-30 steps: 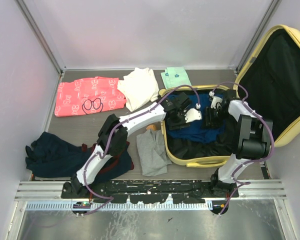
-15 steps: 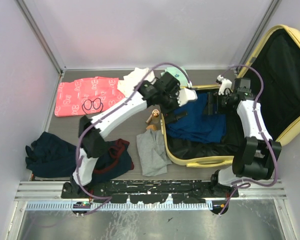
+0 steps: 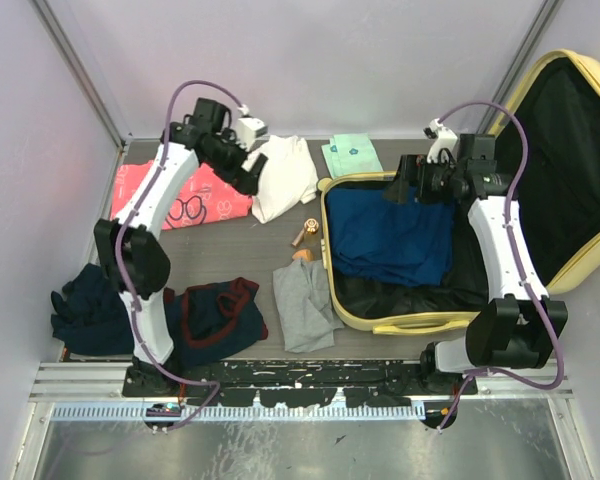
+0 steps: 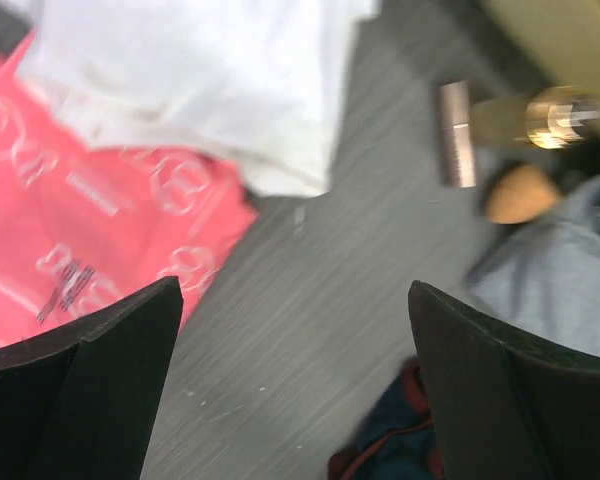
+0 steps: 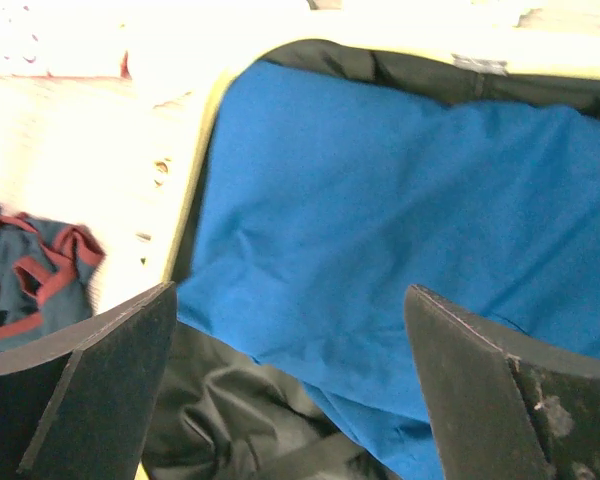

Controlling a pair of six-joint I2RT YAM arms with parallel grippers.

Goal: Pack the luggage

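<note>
Swinging out of the luggage (image 3: 405,322) within the last second, ended well apart. Put the left hand (image 3: 245,172) over the far-left desk (image 3: 270,245), at the edge of the white shirt (image 3: 285,175) and beside the pink garment (image 3: 170,200). Put the right hand (image 3: 400,188) up at the far rim of the case. Left behind a blue garment (image 3: 390,235), spread flat over the black lining at the spot worked by both hands a moment before. Read as one item packed and the left arm sent for the next, probably the white shirt. Showed both hands spread wide with nothing between the fingers, plain in each wrist view. Counted plenty still outside: grey garment (image 3: 302,305), navy shorts with red trim (image 3: 220,315), dark pile (image 3: 90,310), green folded piece (image 3: 352,155). Judged the packing far from finished.

Found the luggage on the right half of the desk, base flat, mouth facing up. Saw the lid (image 3: 570,150) thrown back to the right and leaning on the wall, hinge along the right side. Took the long axis to run roughly near-to-far, skewed a little toward the far right, going by the lid's outline.
</note>
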